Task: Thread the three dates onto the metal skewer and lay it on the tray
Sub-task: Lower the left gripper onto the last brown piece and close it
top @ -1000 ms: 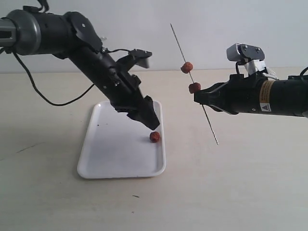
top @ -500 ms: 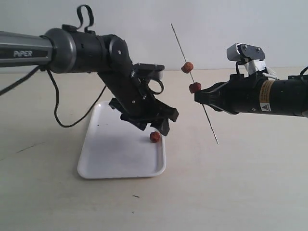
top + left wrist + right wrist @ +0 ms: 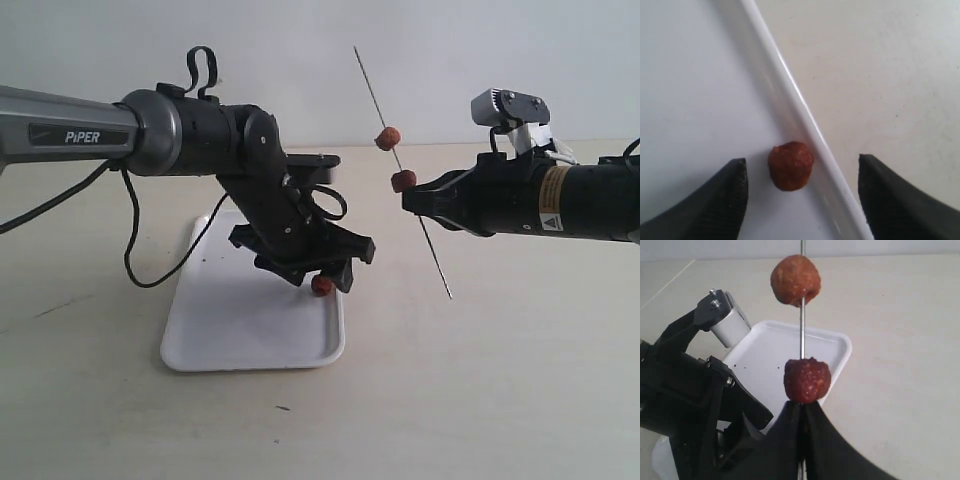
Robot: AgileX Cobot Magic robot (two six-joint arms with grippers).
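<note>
While astride date [image 3: 790,165], left jaws apart.

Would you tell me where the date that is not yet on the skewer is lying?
The loose date lies on the white tray, right beside its right-hand rim in the exterior view, between the open fingers of the left gripper.

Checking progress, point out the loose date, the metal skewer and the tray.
loose date [image 3: 790,165], left wrist view, its middle.
metal skewer [image 3: 370,86], exterior view, bare upper shaft.
tray [image 3: 230,335], exterior view, bare floor.
</note>
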